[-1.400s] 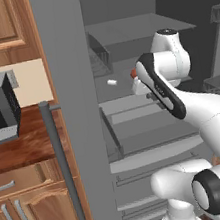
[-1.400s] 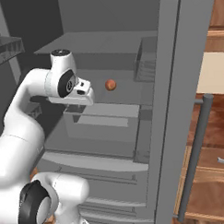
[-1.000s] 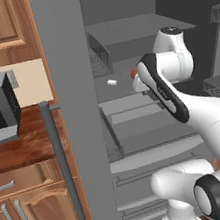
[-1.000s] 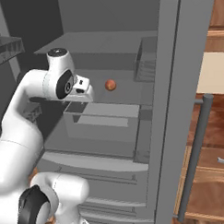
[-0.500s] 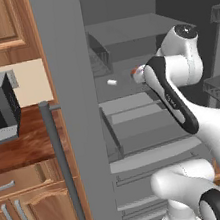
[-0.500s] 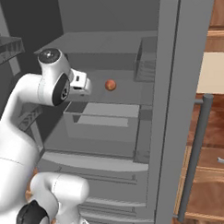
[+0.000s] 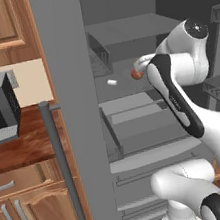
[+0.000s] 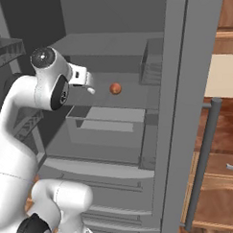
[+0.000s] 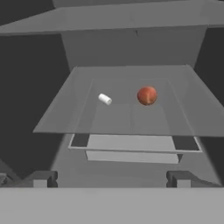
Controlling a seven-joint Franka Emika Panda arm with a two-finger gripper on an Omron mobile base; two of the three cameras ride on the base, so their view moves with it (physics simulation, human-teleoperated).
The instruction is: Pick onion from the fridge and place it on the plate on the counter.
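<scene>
Both fingers of the hand (image 9: 108, 178) spread wide, holding nothing.

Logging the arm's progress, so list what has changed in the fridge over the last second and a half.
The arm has swung its elbow out from the shelves, carrying the gripper back a little from the onion; nothing was grasped. The onion and the small white piece stay on the same fridge shelf, apart, and the base has not driven.

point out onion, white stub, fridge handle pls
onion (image 9: 147, 96), hand view, centre of the reddish ball on the glass shelf
white stub (image 9: 104, 99), hand view, middle of the small cylinder beside the onion
fridge handle (image 7: 63, 165), left base view, mid-length of the vertical grey bar
</scene>
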